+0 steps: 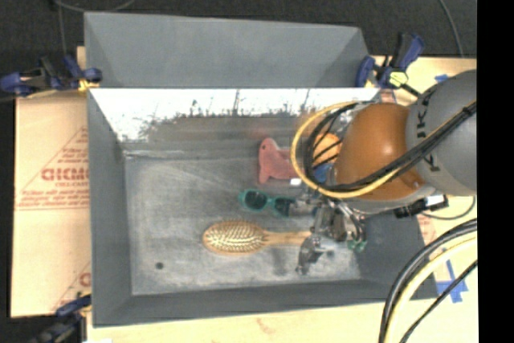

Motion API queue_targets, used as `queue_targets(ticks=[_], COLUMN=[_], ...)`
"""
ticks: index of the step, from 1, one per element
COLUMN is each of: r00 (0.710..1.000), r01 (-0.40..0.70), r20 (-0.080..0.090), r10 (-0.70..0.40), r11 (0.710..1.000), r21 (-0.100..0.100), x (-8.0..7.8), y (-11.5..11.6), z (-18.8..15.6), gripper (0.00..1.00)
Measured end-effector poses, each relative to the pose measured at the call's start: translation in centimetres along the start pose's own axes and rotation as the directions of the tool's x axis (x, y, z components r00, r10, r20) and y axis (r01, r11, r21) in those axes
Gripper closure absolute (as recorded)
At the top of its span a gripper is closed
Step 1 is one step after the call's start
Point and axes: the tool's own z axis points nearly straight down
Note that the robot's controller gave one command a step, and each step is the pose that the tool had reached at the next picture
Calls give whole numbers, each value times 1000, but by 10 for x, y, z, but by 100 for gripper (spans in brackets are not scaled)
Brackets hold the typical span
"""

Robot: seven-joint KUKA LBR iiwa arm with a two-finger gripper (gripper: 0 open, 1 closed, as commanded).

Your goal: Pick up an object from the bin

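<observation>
A gold hairbrush [234, 238] lies flat on the bin floor near the front, its oval head to the left and its handle pointing right. My gripper [313, 247] hangs low over the right end of that handle, at or just above it. A dark teal plastic thing [261, 200] lies just behind the brush, its right end running under the gripper's body. Behind that, a pink soft-looking piece [275, 161] rests against the back of the floor.
The arm, with its orange cover and looped cables, hangs over the bin's right side and hides the floor there. A small green bit [357, 245] shows right of the gripper. The left third of the floor is bare grey metal.
</observation>
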Motion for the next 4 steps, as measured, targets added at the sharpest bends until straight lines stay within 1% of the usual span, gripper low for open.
queue_targets(ticks=[1,2,3,4], r00=[999,987,987,994], r01=[-34,160,161,106], r20=[1,0,0,-10], r10=[34,-160,-161,-106], r11=[999,987,987,994], r21=[1,2,2,-2], x=[-1,-17,-17,-7], y=[7,-13,-13,-7], z=[16,40,40,2], gripper=[0,100,100,100])
